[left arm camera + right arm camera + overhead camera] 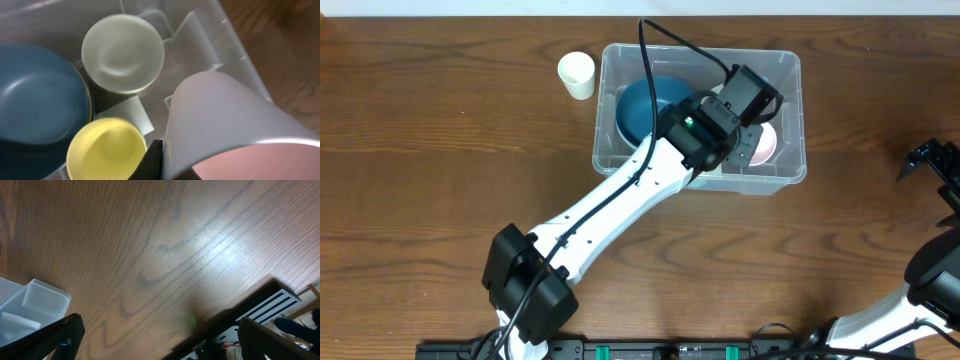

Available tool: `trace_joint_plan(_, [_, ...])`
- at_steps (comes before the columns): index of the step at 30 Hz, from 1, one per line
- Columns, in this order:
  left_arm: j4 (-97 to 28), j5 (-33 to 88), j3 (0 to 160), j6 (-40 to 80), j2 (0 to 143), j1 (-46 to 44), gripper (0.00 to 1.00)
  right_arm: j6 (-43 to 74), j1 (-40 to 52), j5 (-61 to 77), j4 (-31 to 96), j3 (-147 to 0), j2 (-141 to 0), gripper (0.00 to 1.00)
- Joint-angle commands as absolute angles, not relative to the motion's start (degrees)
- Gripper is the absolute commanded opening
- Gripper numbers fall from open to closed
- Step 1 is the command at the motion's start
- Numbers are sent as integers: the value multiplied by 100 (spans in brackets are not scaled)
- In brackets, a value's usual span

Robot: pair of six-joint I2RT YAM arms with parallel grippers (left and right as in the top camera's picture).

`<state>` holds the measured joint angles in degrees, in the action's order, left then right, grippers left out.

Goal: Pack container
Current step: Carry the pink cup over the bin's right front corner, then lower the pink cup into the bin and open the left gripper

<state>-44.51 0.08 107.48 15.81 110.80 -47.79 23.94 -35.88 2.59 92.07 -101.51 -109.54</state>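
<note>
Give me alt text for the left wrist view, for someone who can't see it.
A pink cup fills the lower right foreground, one dark finger against its side, over the clear container. Inside sit a dark blue bowl at left, a pale green cup at top and a yellow cup at bottom.

Brown wood-grain table (440,150), clear container (782,70) on it, 1 white cup (576,75) just beside it

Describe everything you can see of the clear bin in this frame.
The container is a clear plastic rectangular bin with rounded corners, a thick rim and moulded inner ribs, upright on the wooden table. Inside sit a blue bowl, a pale green cup and a yellow cup. The left gripper reaches in, holding a pink cup tilted.
</note>
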Motion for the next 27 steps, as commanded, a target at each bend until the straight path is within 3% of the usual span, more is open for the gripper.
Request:
trace_joint_plan(1, [-4456,104,10980,1402,11124,-4772,6,2482,-3647,250,9212,-10149,-10812,99])
trace_joint_plan(17, [-5059,84,10973,727,11338,-4770,6,2482,-3647,250,9212,-10149,-10812,99])
trace_joint_plan(27, [-4692,84,10975,709,11815,-4799,6,2482,-3647,250,9212,-10149,-10812,99])
